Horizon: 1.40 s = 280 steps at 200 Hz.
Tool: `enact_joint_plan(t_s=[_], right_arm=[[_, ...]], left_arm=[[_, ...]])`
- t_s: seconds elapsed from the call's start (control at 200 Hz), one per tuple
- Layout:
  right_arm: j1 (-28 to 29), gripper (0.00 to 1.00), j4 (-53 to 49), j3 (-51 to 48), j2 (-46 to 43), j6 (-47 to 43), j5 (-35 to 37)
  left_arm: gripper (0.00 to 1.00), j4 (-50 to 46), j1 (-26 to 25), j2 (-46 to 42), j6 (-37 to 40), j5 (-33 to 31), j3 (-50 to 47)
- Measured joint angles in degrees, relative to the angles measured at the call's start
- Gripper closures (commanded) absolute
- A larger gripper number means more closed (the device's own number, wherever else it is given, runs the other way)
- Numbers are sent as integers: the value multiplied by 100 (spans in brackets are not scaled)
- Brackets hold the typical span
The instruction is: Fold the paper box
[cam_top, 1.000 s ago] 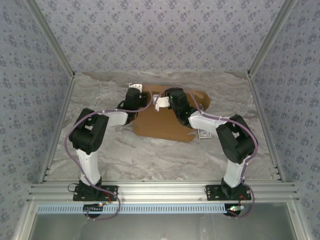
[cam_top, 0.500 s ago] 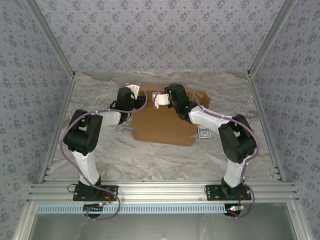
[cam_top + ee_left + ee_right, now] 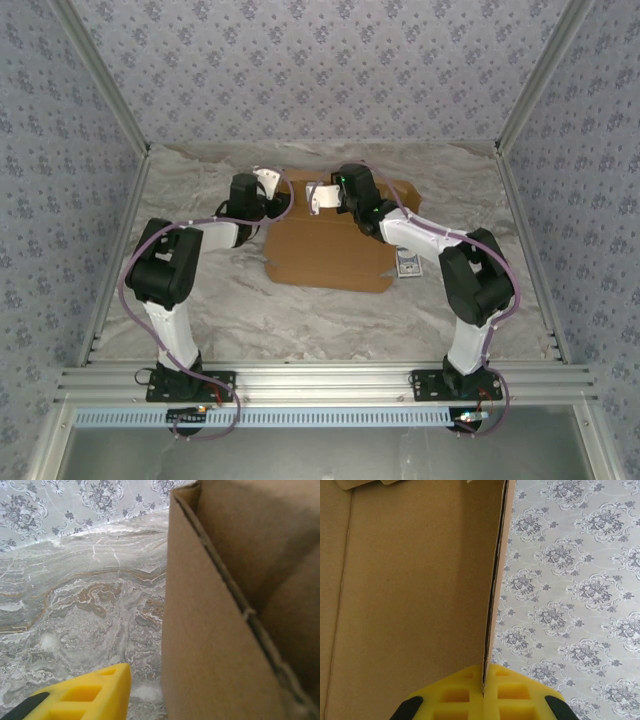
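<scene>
On your grey marbled worktop (image 3: 300,320) the plain brown cardboard paper box (image 3: 325,245) lies toward the far side with a wall raised, your right claw (image 3: 483,680) pinching that wall's edge, your left claw (image 3: 268,184) near its left wall, grip impossible to tell, and a small dark white-bordered card (image 3: 407,266) just beside its right edge.

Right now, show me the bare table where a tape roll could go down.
Widest free patch: the table between the paper box and the arm bases. The far right corner beyond the right arm is also bare. Crowded: the box's far edge, where the left gripper and right gripper meet.
</scene>
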Motion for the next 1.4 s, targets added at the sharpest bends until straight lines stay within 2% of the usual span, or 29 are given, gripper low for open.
enact_joint_plan(t_s=[0.18, 0.37, 0.805, 0.954, 1.224, 1.399], right_arm=[[-2, 100, -72, 31, 0, 72, -17], [-15, 100, -96, 39, 2, 149, 15], [-26, 100, -96, 63, 11, 275, 15], [-26, 100, -96, 68, 13, 315, -7], [-42, 100, -59, 105, 74, 420, -15], [-52, 100, -87, 142, 85, 437, -24]], left_arm=[[61, 341, -96, 107, -284, -328, -74], [68, 463, -306, 254, -426, -859, 22], [74, -251, -732, 345, -855, -2415, 494], [74, -520, -828, 348, -868, -2905, 625], [74, -968, -898, 483, -1056, -3351, 1014], [66, -835, -901, 492, -938, -3305, 964]])
